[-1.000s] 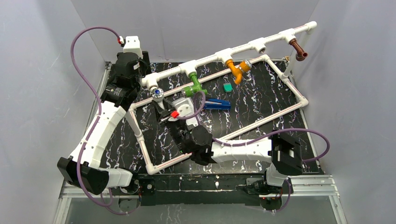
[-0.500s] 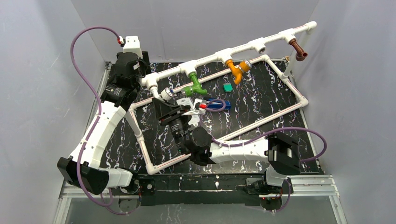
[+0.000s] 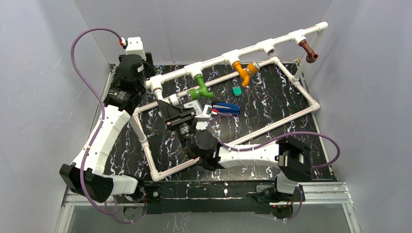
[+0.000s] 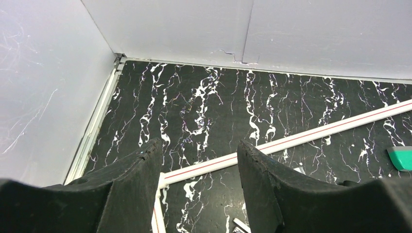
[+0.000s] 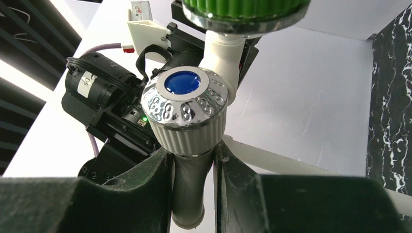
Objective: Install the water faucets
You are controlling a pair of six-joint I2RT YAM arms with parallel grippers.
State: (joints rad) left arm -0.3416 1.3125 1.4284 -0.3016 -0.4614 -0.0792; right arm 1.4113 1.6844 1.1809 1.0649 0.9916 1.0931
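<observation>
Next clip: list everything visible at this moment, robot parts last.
table: one, black with white veins, under everything
pipe frame: one, white, on the table, fourth fitting bare
white faucet: one, white with blue-capped knob, at the leftmost fitting
green faucet: one, green, second fitting
orange faucet: one, orange, third fitting
brown faucet: one, brown, top pipe's right end
blue stapler: one, blue, inside the frame
small piece: one, teal, on the table near the orange faucet
left gripper: one, black, near the far left corner, jaws open and empty
right gripper: one, black, jaws shut on the white faucet
</observation>
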